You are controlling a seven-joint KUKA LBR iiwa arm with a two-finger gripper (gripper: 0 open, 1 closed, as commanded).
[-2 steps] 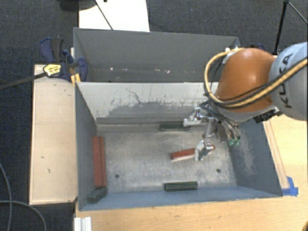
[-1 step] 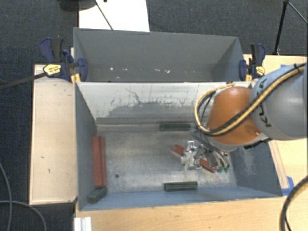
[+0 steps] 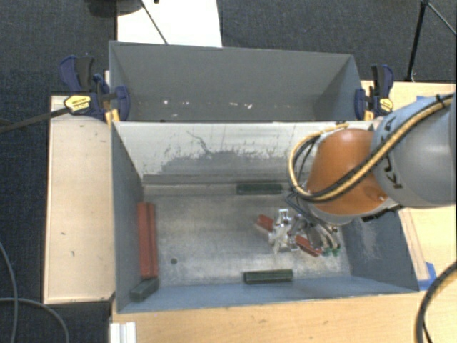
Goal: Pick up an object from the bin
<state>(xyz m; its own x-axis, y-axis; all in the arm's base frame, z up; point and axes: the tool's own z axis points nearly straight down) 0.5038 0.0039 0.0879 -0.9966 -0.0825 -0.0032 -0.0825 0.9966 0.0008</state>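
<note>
Along the left wall of the bin (image 3: 127,191) a long red-brown bar (image 3: 147,240) lies flat, with a small dark block (image 3: 143,289) at its near end in the corner. Neither is anywhere near the arm. Towards the middle, one dark green bar (image 3: 268,277) lies by the front wall and another dark green strip (image 3: 259,188) lies at the foot of the back wall, both alone on the floor.

Right of centre is where the work is. One end of a red bar (image 3: 265,223) lies on the floor just left of the gripper (image 3: 284,236), which is down low in the bin beneath the arm's orange cover (image 3: 343,174). The bar's other end (image 3: 308,247) lies just to the gripper's right. From here I cannot tell whether the gripper is apart or together, nor whether it has anything.

As I judge it, the reach down is made, but nothing is lifted yet. The grasp and the raise out of the bin are left.
</note>
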